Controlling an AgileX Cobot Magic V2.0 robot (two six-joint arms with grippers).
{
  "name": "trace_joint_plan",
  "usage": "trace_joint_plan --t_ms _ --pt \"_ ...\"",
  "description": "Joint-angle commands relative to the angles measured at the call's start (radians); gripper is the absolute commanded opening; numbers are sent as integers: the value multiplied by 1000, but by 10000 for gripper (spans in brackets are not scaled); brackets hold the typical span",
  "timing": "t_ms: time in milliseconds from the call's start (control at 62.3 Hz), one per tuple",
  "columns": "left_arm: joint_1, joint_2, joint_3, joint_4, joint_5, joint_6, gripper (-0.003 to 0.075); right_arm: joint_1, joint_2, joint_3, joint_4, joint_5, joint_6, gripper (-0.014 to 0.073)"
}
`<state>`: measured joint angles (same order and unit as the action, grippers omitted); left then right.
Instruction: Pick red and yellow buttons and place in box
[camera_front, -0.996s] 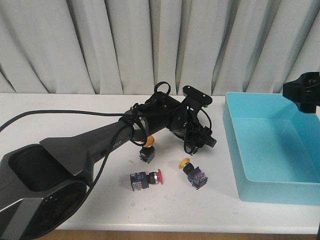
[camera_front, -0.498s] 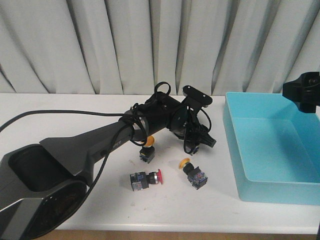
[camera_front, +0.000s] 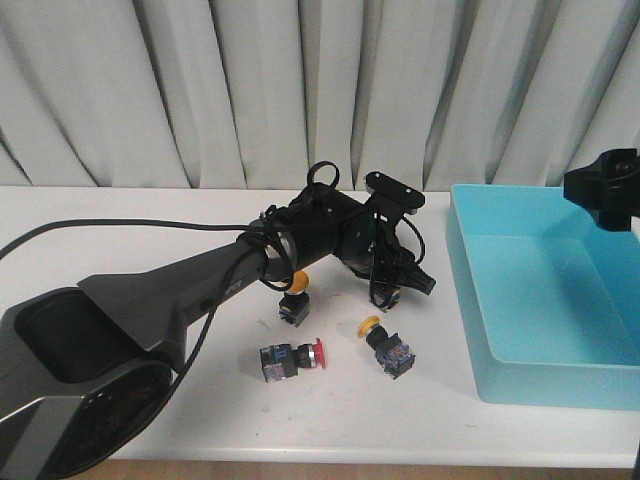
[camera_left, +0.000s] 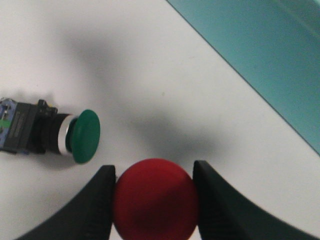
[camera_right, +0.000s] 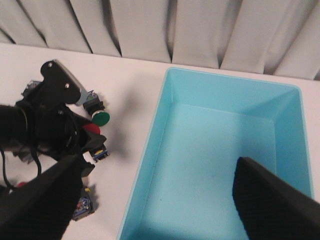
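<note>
Left gripper (camera_left: 155, 200): I have it clamped on a red button (camera_left: 154, 204), one finger on each side of the round cap, so the switch is held by its widest part and seems unlikely to twist.

Height: the red button still stands on the bench (camera_front: 120, 215), not yet lifted.

Box (camera_front: 545, 300): the turquoise bin sits off to the right of the left arm, its interior bare in the right wrist view; the carry is still to come.

Right gripper (camera_right: 155, 200): parked high over the box with its fingers wide apart, holding nothing, apparently kept clear so the left arm can work.

Green button (camera_left: 55, 134): lying on its side just beside the held cap; not wanted, so I leave it.

Still to fetch: a second red button (camera_front: 292, 359), a yellow button (camera_front: 385, 345) and an orange-yellow button (camera_front: 296, 297) lie on the bench near the front, under and below the left arm.
</note>
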<state>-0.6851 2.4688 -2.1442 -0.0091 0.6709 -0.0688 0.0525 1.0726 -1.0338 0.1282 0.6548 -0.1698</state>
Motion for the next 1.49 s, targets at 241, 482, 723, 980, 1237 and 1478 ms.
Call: trace_joint_plan --t_ms 241,482,723,980,1237,1478 --pt "19 -321 -32 -23 201 -7 -8 233 -9 188 -29 -362 -205 590" --pt "20 -452 -32 -26 328 -8 -8 332 -9 337 -14 -612 -230 590" --pt "20 -511 -32 -372 353 90 -8 409 -6 349 -14 -660 -229 590" --pt "18 -513 -32 -540 396 173 -8 409 -6 349 -19 -660 -231 590" --pt "18 -522 -32 -618 437 210 -8 409 -6 349 -21 -673 -233 588" --pt "18 -522 -32 -677 472 210 -7 409 -6 349 -19 -681 -233 454"
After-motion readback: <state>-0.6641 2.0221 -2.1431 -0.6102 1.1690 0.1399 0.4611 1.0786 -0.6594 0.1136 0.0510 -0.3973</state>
